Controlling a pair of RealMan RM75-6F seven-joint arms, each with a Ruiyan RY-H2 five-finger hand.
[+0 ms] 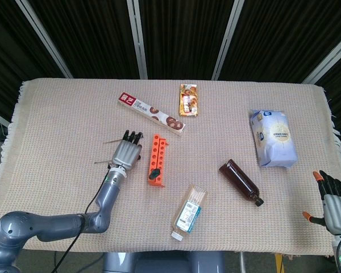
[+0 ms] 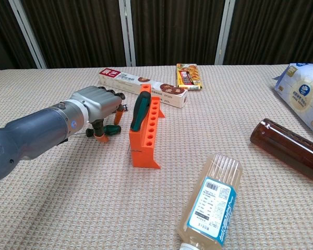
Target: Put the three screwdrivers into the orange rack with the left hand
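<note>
Orange rack (image 1: 156, 159), left of centre in the head view, carries one screwdriver (image 1: 154, 172) at its near end. The left hand (image 1: 127, 152) covers the other two just left of it. The right hand (image 1: 333, 202) sits at the lower right edge, fingers spread.

Chest view: the left hand's fingers (image 2: 100, 136) curl down over a green-handled screwdriver (image 2: 112, 129) lying on the woven surface (image 2: 68, 208); whether they pinch it, I cannot tell.

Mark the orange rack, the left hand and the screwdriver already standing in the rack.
orange rack (image 2: 146, 139), chest view, on its near side wall.
left hand (image 2: 96, 107), chest view, on the back of the hand.
screwdriver in the rack (image 2: 140, 110), chest view, on its dark green handle.
</note>
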